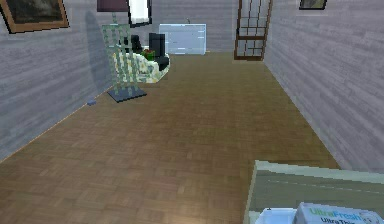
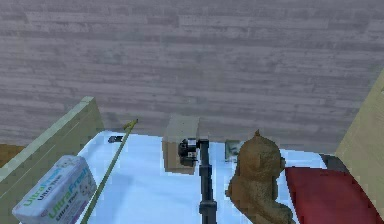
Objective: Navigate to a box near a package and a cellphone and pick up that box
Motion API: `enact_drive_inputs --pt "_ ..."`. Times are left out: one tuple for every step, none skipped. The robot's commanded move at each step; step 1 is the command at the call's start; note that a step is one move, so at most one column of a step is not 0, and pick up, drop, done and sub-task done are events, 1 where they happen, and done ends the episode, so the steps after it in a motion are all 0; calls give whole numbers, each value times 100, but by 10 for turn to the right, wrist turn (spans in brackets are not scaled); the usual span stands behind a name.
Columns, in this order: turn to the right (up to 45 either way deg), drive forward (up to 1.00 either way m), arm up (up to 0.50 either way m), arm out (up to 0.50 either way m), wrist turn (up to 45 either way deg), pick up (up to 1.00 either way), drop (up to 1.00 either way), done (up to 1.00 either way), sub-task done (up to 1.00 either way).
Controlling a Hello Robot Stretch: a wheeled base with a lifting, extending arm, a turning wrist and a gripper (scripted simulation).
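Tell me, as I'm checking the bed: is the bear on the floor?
No, the bear sits on the bed, beside the red pillow.

Dark square arm (image 2: pixel 206 190), dark pincer (image 2: pixel 186 152)

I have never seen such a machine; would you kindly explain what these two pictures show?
This is a wheeled robot with one extending arm, rendered in a simulated house. The forward view looks ahead over a wooden floor toward a white dresser and a door. The arm side view looks out sideways over a bed. The dark bar is that arm; its hand is at a tan box. On the bed also lie a white-and-green package, a small dark phone-like thing, a teddy bear and a red pillow. Whether the hand holds anything cannot be told.
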Motion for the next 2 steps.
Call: enact_drive_inputs --pt "0 0 0 0 0 100 0 0 0" --pt "0 0 10 0 0 0 0 0 0"
